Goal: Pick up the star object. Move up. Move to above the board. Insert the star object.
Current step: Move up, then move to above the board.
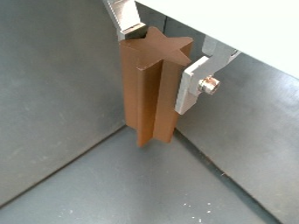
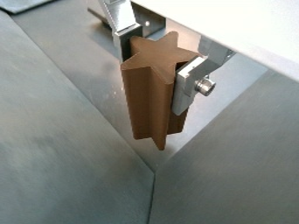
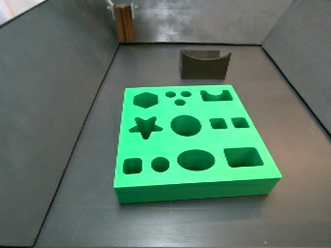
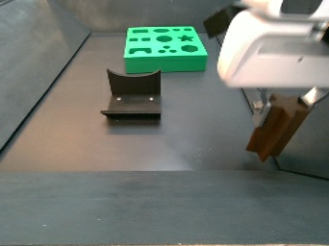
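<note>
Near where the floor meets two walls, the hand (image 1: 162, 54) pinches the upright, brown, star-sectioned star object (image 1: 149, 96), its sides fluted.

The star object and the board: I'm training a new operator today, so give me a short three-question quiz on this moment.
1. True or false: the star object already sits in the board.
2. What flanks the star object in both wrist views? A) the gripper's fingers B) the fixture C) nothing
3. Fill in: in a side view, the board's star hole is ___.

Key:
1. False. It is held upright above the floor near a corner of the enclosure, far from the board.
2. A. Silver plates sit on either side of its top and clamp it.
3. Empty.
</note>
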You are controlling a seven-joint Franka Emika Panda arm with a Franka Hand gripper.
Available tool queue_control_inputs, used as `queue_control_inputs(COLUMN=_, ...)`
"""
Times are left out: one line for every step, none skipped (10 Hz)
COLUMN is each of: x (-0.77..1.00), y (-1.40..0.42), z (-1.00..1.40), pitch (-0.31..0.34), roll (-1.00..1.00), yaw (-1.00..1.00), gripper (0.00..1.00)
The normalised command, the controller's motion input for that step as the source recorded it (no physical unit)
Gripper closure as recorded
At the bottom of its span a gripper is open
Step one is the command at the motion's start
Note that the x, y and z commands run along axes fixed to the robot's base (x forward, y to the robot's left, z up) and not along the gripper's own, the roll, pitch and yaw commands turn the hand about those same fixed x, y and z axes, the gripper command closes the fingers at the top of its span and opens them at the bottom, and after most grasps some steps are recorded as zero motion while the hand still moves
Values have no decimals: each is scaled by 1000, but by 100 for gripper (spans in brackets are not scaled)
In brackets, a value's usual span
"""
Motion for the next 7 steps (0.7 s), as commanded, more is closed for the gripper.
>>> queue_control_inputs(x=-36, y=2, z=286, pitch=61, roll=70, yaw=-12, gripper=100)
queue_control_inputs(x=19, y=-4, z=1000, pitch=-394, roll=115, yaw=-167, gripper=100)
queue_control_inputs(x=19, y=-5, z=1000, pitch=-378, roll=117, yaw=-152, gripper=100)
queue_control_inputs(x=7, y=-5, z=1000, pitch=-304, roll=96, yaw=-131, gripper=100)
queue_control_inputs(x=-2, y=-2, z=1000, pitch=-190, roll=80, yaw=-102, gripper=100)
queue_control_inputs(x=-5, y=-3, z=1000, pitch=-100, roll=69, yaw=-82, gripper=100)
queue_control_inputs(x=-7, y=-1, z=1000, pitch=-20, roll=57, yaw=-67, gripper=100)
